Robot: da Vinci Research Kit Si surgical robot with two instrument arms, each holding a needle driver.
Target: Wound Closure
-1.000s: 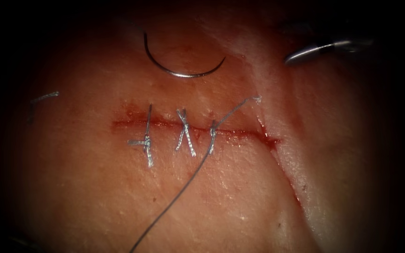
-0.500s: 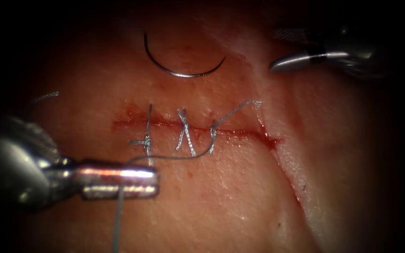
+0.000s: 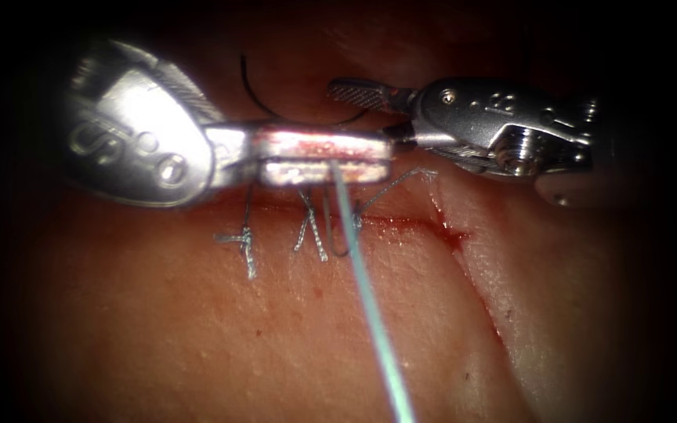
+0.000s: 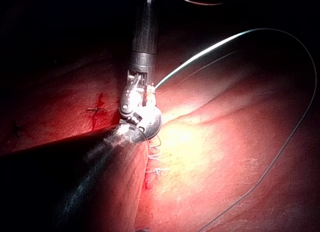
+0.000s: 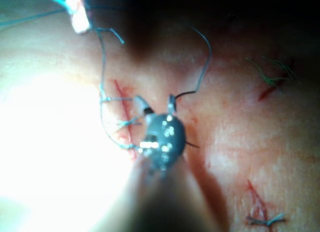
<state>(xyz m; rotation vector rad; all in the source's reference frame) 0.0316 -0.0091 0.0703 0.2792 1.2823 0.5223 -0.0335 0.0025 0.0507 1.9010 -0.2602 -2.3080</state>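
Note:
My left tool [image 3: 381,157] lies level just above the cut [image 3: 409,225], jaws shut on the thread [image 3: 370,313]. From those jaws the thread drops to the third stitch [image 3: 354,227], and its long end trails down past the picture's lower edge. The right tool [image 3: 358,113] reaches in from the right with its jaws open and empty, tips meeting the left tool's tip. On the tissue above the cut lies the curved needle [image 3: 249,88], free and partly covered by both tools. The right wrist view shows the open jaws [image 5: 156,102] beside the stitches [image 5: 120,124].
Two tied stitches [image 3: 244,244] [image 3: 311,231] cross the cut left of the third. A short thread tail [image 3: 410,174] lies right of it. Red fluid marks the cut's right end [image 3: 452,235]. A pale seam [image 3: 487,290] runs down the tissue at right.
The left tool has come in from the lower left, taken the thread and carried it up above the cut. The right tool has moved left to meet it, its jaws still open.

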